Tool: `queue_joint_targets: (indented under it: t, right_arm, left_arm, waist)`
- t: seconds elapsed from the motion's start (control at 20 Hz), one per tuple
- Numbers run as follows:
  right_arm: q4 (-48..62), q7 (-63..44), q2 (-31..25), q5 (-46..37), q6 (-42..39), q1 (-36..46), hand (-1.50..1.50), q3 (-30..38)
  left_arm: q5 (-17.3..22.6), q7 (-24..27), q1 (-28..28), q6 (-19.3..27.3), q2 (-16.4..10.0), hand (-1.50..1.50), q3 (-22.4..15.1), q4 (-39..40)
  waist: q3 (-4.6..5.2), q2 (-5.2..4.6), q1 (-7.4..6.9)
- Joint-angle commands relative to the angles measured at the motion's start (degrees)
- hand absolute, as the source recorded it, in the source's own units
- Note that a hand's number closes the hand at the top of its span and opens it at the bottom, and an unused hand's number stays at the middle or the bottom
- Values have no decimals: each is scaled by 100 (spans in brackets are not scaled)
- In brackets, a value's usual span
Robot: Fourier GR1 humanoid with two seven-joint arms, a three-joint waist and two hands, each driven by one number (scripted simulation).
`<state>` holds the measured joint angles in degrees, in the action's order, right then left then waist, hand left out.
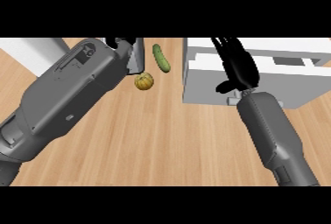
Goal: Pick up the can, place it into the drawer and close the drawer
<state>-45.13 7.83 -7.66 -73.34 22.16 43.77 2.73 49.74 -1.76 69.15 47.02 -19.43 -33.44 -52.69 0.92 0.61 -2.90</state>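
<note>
Can (135, 59): far side of tabletop (161, 140), right beside L hand (121, 42), partly hidden by it; whether hand holds it, cannot tell. Cucumber (160, 57) and round yellow fruit (144, 81) near can. R hand (239, 72): fingers straight, spread flat above white drawer unit (291, 74).

Left hand (120, 42): nearly all hidden behind the left forearm (71, 92). Only a black scrap shows at the far edge, and its grip is not readable.
Grey object (136, 59), just right of it: near-left side covered by the forearm, far end cut off. Cannot tell whether it is the can.
Right hand (239, 72): straight fingers run out at the far edge. The hand covers part of the white drawer unit (297, 89).
Unit is cut off far and right.
White block (29, 50), far left: cut off by the edges.
</note>
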Motion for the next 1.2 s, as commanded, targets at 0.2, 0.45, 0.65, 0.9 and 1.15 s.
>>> queue_joint_targets:
  t: [0.2,0.45,0.65,0.9,1.15]
  right_arm:
    - [1538,-71,-24,-70,939,748,-150,452]
    - [2239,-188,-128,-157,1280,1369,-150,647]
    - [2634,-9,-305,-140,1635,1600,-150,770]
    - [2910,-144,-486,-206,1706,2053,-150,839]
    - [3149,-335,-667,-253,1448,2492,-150,881]
  left_arm:
    - [-71,-96,-568,-11,-330,-150,163,-640]
    - [-202,-341,-382,60,-417,-150,153,-807]
    - [-328,-496,-392,51,-514,-150,65,-959]
    - [-348,-574,-496,134,-550,-150,131,-1230]
    - [-361,-748,-455,16,-741,-150,190,-1337]
  waist:
    - [-99,-147,-118]
    - [-103,-187,-171]
    - [-107,-215,-221]
    - [-106,-243,-330]
    - [-105,-270,-368]
